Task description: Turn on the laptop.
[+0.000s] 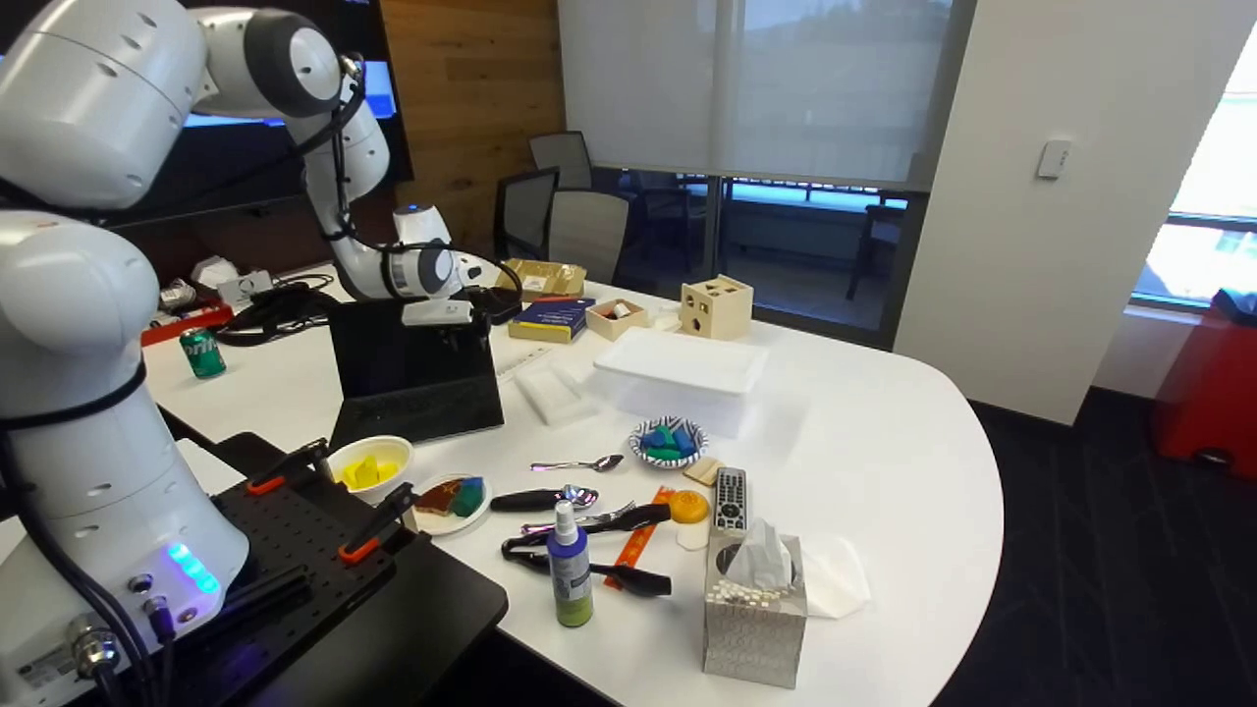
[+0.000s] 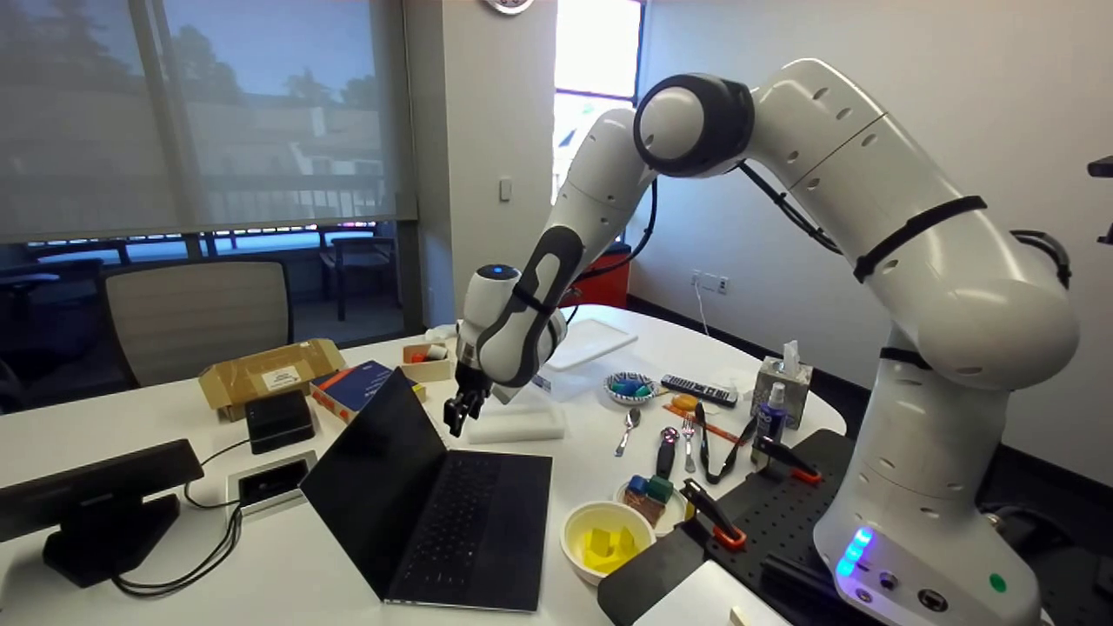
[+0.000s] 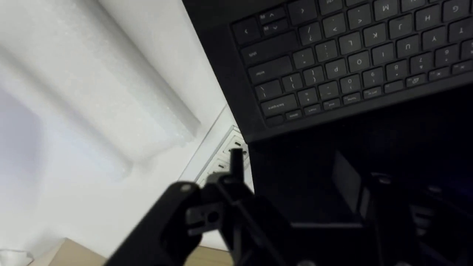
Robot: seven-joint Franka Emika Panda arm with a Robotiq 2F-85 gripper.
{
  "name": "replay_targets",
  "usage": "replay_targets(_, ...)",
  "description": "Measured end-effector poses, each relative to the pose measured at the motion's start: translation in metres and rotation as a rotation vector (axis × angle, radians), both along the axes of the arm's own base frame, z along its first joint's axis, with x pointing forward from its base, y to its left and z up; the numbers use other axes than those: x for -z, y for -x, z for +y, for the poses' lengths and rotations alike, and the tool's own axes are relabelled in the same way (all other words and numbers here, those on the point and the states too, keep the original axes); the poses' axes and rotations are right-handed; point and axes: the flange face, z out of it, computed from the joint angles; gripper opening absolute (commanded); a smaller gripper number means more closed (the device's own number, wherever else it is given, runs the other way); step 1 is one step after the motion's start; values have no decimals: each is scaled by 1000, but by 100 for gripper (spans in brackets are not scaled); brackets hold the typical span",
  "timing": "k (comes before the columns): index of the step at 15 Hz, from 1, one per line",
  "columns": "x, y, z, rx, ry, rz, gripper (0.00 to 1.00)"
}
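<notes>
The black laptop stands open on the white table, in an exterior view [image 1: 417,412] and in an exterior view [image 2: 500,522]. Its lid is raised and its screen is dark. In the wrist view its keyboard [image 3: 343,62] appears upside down at the upper right, with the dark screen below it. My gripper [image 2: 456,416] is above the table by the side end of the laptop, close to the screen's edge; it also overlaps the screen's upper corner in an exterior view [image 1: 457,334]. In the wrist view the fingers [image 3: 290,173] are apart with nothing held. Whether they touch the screen cannot be told.
A white padded block [image 2: 517,423] and a white power strip [image 3: 221,162] lie beside the laptop. A blue book [image 2: 356,382] and a small black box [image 2: 278,422] are behind the screen. A bowl with yellow pieces [image 2: 574,532] stands near the keyboard. A lidded plastic box [image 1: 683,360] stands farther along.
</notes>
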Motion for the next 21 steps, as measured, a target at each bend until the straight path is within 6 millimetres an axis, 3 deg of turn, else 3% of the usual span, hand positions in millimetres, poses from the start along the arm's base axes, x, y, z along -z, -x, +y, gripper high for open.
replay_targets(5, 25, -5, 6, 59, 0, 9, 0)
replay_targets(21, 66, -24, 10, 105, -78, 36, 0)
